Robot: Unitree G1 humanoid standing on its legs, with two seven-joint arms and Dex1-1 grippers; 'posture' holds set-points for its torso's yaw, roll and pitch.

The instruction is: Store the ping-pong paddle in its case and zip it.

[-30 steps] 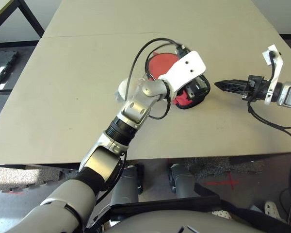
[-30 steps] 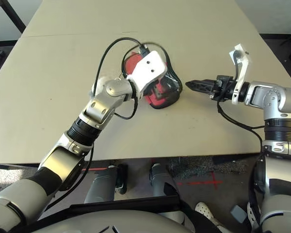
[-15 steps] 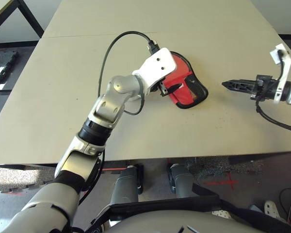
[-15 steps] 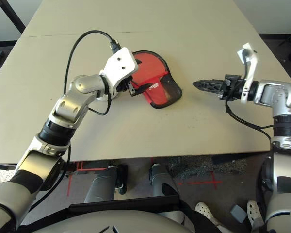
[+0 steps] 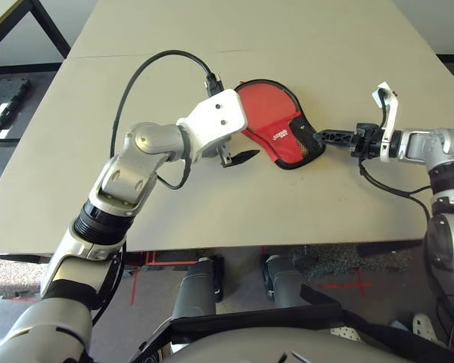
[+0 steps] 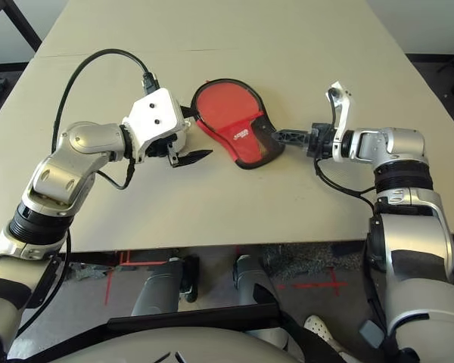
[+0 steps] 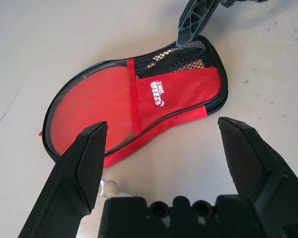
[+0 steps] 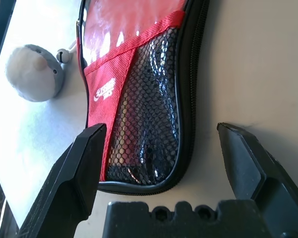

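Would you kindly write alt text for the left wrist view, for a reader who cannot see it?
A red paddle-shaped case with black zip edging, a mesh pocket and a small white logo lies flat on the beige table. The left end effector, fingers open, frames it from the near side. The right end effector reaches the mesh pocket end from the far side.

Robotics laboratory or test workspace, indicated by: plain beige rectangular worktable (image 5: 136,98) on black metal legs (image 5: 49,26); red tape cross (image 6: 327,285) marked on grey floor; exposed black cabling (image 5: 147,72).
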